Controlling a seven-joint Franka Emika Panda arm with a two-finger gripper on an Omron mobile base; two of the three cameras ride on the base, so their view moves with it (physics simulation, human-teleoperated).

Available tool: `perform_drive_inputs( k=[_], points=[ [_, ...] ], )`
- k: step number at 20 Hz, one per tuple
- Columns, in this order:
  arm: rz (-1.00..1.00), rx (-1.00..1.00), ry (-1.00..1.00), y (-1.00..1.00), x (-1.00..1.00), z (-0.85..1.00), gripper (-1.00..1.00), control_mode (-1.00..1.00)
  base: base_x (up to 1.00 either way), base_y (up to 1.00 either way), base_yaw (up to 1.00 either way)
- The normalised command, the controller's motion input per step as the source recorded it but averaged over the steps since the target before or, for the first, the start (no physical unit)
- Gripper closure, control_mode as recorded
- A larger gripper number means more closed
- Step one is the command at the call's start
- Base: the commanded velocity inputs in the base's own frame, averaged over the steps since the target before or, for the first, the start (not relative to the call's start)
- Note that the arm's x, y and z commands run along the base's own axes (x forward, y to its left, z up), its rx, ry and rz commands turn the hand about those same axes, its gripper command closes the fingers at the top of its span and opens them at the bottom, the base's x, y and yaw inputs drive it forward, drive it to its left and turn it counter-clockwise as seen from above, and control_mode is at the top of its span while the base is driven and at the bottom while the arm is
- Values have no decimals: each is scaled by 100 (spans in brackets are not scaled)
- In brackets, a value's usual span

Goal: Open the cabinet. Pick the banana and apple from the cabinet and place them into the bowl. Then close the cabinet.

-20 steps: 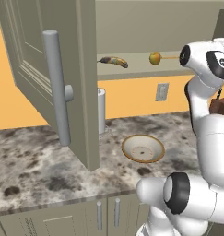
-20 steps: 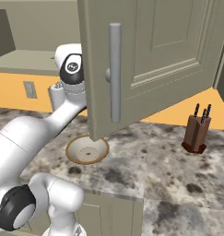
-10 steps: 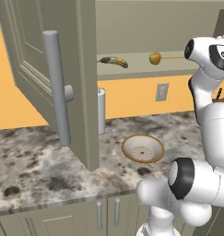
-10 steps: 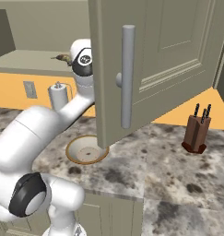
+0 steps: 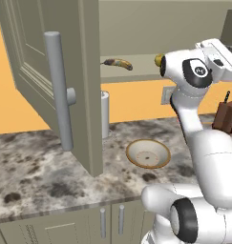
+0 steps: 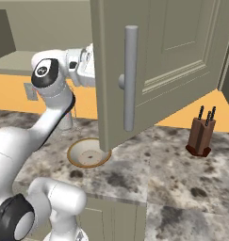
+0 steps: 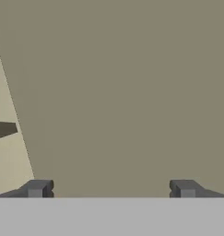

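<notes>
Reaching behind the right cabinet (image 5: 84, 71) door, we see fingers (image 7: 38, 188) spread wide, empty. Apple (image 5: 159, 60) and banana (image 5: 118, 63) lie aside on the shelf; bowl (image 5: 148, 153) waits below. Risk: misaligned approach bumps fruit away.

The left base view looks forward and down from behind the arm, which rises at 4 o'clock. An open door of the cabinet (image 5: 55, 81) stands close at 10 o'clock, and the bowl (image 5: 148, 153) lies near centre on the counter (image 5: 36, 176).

The right base view faces the same way from the other side, with the arm at 8 o'clock and the other open door (image 6: 158, 61) near, towards 12. Both views share the bowl (image 6: 89, 152), the speckled counter (image 6: 182, 183) and the knife block (image 6: 200, 136).

The hand view sits very close to a flat grey-beige surface, the fingertips (image 7: 37, 188) at 6 o'clock.
</notes>
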Motion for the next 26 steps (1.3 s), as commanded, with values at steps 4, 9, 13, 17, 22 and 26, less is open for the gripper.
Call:
perform_drive_inputs(
  k=[4, 9, 13, 17, 22, 26],
  points=[
    [26, -12, 9, 79, -33, 5, -100, -100, 0, 0, 0],
    [28, -3, 25, 67, -9, 0, -100, -100, 0, 0, 0],
    [30, 0, 34, 28, -6, 2, -100, -100, 0, 0, 0],
    [34, 1, 36, 9, -4, 0, -100, -100, 0, 0, 0],
    [31, 10, 28, 14, -1, -16, -100, -100, 0, 0, 0],
    [20, 19, 9, 17, 18, -3, -100, -100, 0, 0, 0]
  ],
)
